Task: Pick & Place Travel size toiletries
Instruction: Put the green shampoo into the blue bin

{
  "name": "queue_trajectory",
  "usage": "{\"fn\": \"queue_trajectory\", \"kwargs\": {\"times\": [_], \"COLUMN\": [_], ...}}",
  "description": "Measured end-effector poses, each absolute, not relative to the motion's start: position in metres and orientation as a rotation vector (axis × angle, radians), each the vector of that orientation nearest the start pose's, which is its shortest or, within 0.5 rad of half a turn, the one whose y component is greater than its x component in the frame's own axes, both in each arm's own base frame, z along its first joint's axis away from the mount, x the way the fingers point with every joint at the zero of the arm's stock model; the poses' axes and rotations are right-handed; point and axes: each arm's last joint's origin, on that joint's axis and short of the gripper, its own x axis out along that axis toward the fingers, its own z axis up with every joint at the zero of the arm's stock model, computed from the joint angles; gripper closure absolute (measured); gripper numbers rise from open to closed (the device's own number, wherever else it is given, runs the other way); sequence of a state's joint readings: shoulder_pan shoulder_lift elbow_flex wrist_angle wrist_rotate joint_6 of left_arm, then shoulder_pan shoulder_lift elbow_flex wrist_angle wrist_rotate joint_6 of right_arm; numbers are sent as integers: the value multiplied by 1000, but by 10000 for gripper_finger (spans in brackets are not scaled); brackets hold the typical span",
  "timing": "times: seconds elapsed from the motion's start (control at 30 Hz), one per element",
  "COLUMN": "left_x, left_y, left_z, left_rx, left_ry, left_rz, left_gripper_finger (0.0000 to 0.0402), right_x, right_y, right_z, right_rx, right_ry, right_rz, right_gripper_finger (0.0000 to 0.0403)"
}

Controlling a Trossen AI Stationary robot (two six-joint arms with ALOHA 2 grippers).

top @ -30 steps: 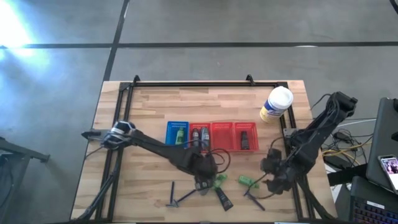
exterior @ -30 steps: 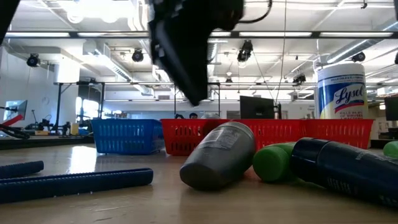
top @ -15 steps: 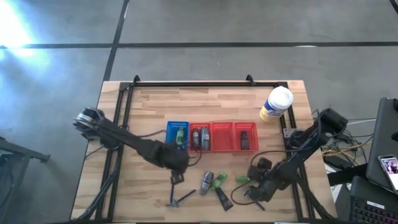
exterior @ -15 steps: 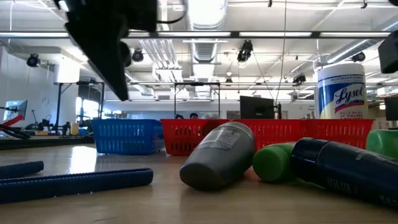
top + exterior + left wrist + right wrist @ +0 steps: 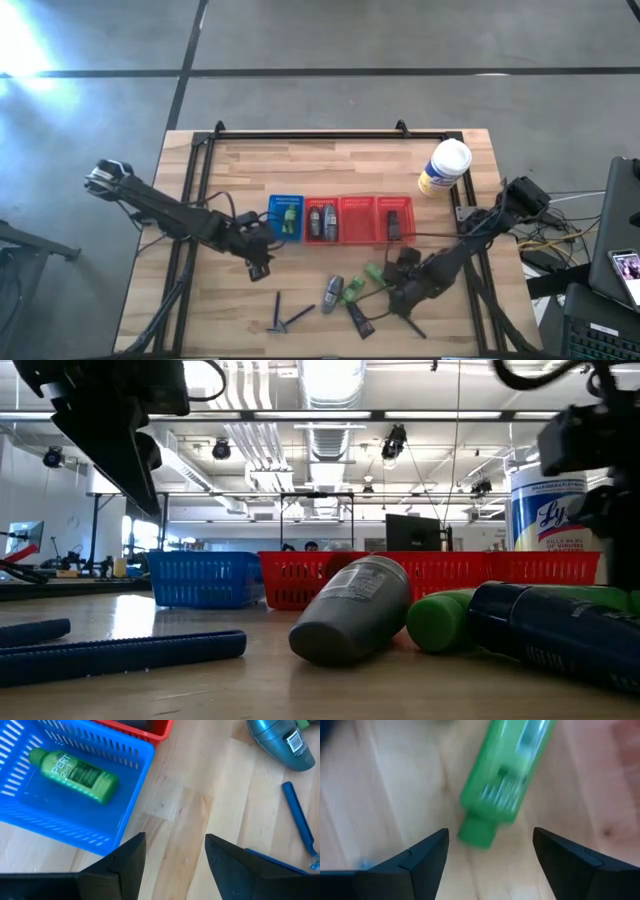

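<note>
Right fingers spread, empty, above a green bottle; left fingers parted, seemingly empty, beside blue basket.

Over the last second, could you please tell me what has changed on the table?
The left gripper drew back from the loose pile toward the blue basket, leaving the grey stick on the table. The right gripper, open, swung in toward the pile; a green bottle lies in front of its fingers. The baskets and the canister stayed put.

The left gripper hangs over the tabletop's middle, fingers spread. The right gripper sits near the front edge, fingers wide apart
</note>
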State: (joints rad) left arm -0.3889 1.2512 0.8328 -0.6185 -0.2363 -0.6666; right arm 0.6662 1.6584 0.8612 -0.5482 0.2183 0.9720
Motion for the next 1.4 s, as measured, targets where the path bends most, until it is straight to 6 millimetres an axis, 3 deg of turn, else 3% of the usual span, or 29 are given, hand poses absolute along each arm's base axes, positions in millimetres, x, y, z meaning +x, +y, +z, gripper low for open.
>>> {"fn": "queue_trajectory", "kwargs": {"times": [0.13,0.27,0.43,0.63,0.83,0.97,1.23,1.4], "left_x": [214,213,213,214,215,215,218,229], "left_y": [-80,-80,-79,-76,-73,-73,-74,-78], "left_z": [225,223,221,221,221,221,223,231], "left_rx": [-319,-316,-305,-274,-269,-267,-178,40], "left_ry": [972,976,980,981,982,983,948,822], "left_rz": [203,204,205,197,207,207,164,9], "left_gripper_finger": [193,193,193,193,193,193,193,193], "right_x": [219,232,242,248,260,261,252,269], "right_y": [157,153,151,139,127,124,122,116], "right_z": [140,151,156,144,124,124,144,175], "right_rx": [255,342,194,106,129,158,215,320], "right_ry": [1329,1281,1236,1233,1295,1321,1354,1281], "right_rz": [-284,-325,-194,-141,-51,-38,7,2], "right_gripper_finger": [104,71,35,38,82,128,275,287]}}
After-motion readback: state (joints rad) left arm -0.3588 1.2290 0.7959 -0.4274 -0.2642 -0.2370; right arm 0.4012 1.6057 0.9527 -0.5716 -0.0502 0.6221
